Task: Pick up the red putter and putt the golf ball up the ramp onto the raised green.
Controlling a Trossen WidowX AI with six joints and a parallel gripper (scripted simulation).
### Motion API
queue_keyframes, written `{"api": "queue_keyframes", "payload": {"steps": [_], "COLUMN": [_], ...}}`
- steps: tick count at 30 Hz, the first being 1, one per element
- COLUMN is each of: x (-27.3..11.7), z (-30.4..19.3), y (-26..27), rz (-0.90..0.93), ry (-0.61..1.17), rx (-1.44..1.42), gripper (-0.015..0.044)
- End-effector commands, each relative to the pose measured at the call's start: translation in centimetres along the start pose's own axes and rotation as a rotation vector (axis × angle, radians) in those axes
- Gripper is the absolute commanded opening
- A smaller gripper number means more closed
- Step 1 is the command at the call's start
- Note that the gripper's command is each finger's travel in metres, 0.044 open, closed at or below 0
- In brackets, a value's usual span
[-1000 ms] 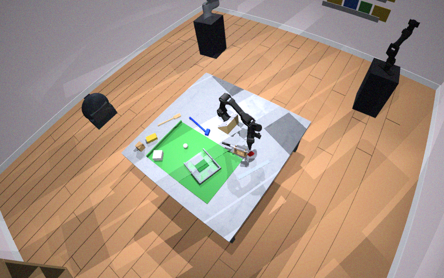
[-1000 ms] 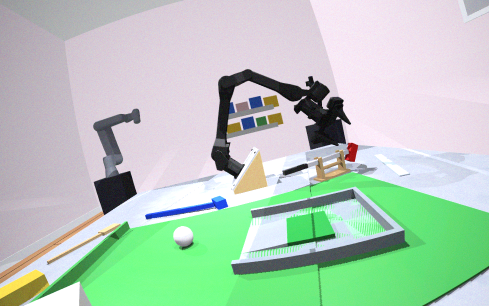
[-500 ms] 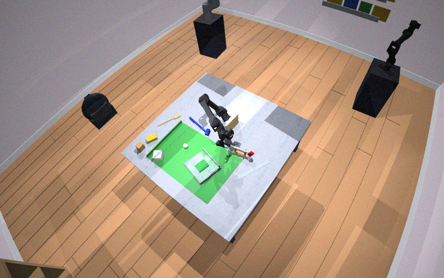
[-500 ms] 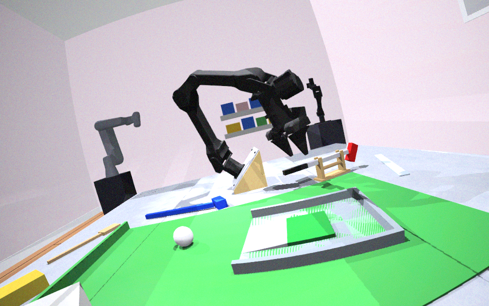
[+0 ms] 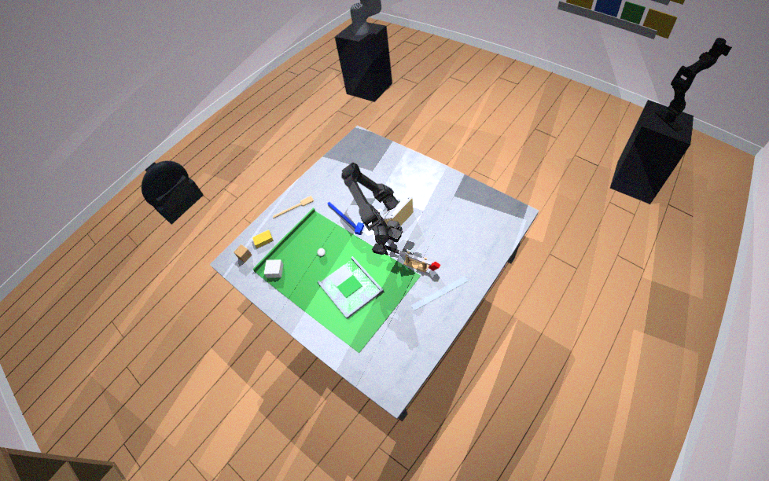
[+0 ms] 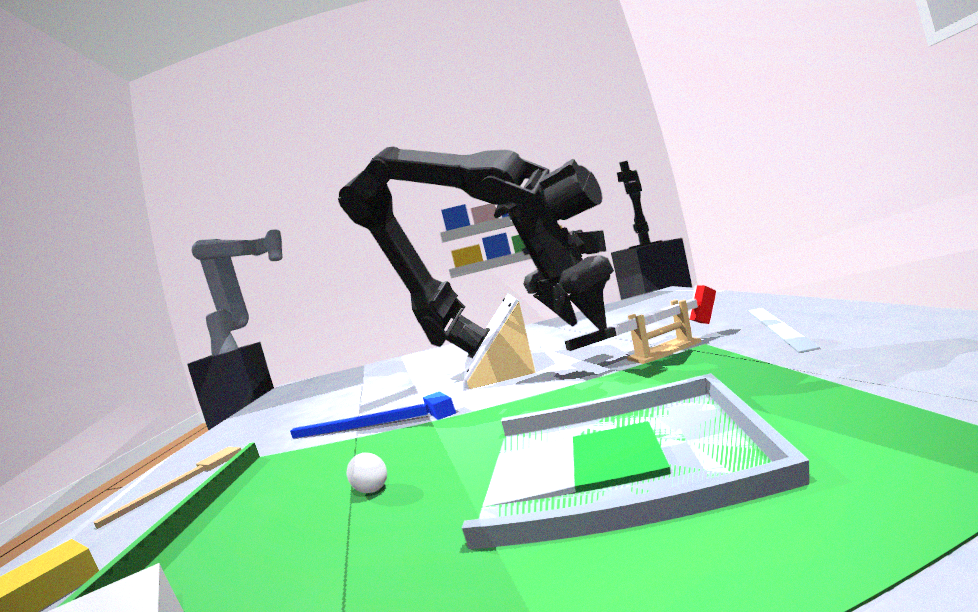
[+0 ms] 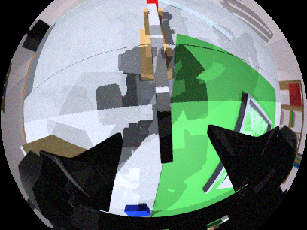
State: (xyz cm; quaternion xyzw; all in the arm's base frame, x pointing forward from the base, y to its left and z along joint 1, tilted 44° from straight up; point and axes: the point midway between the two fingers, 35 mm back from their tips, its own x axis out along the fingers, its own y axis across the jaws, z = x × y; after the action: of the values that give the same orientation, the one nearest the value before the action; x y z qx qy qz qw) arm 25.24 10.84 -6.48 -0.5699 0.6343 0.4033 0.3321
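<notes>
The red putter lies across a small wooden rack [image 5: 417, 262] [image 6: 657, 334] [image 7: 146, 57]. Its red head [image 5: 434, 265] [image 6: 703, 303] points away from the arm, and its black grip [image 6: 587, 337] [image 7: 165, 132] sticks out toward it. My gripper [image 5: 391, 249] [image 6: 585, 318] [image 7: 166, 133] is open and hangs just above the black grip, one finger on each side, holding nothing. The white golf ball [image 5: 321, 251] [image 6: 366, 472] rests on the green mat [image 5: 300, 235] [image 6: 288, 541]. The raised green [image 5: 350, 286] [image 6: 620, 454] sits inside a grey frame [image 5: 366, 272] [image 6: 634, 505], with a pale ramp [image 6: 519, 476] on the ball's side.
A blue putter [image 5: 344, 218] [image 6: 360, 422] and a wooden wedge [image 5: 403, 211] [image 6: 504, 346] lie near the arm's base. A wooden stick [image 5: 292, 207] [image 6: 158, 487], a yellow block [image 5: 262, 238] [image 6: 43, 573], a tan cube [image 5: 241, 252] and a white cube [image 5: 273, 268] lie by the mat's left side. A pale strip [image 5: 439, 293] [image 6: 782, 328] lies beyond the rack.
</notes>
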Motion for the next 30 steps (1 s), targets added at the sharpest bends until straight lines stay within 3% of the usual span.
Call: {"api": "queue_keyframes", "payload": {"steps": [1, 30], "x": [0.8, 4.9], "z": [-0.3, -1.4], "y": [0.0, 0.0], "rz": [0.001, 0.001], "ry": [0.003, 0.005], "rx": [-0.004, -0.003], "gripper": [0.0440, 0.0440]}}
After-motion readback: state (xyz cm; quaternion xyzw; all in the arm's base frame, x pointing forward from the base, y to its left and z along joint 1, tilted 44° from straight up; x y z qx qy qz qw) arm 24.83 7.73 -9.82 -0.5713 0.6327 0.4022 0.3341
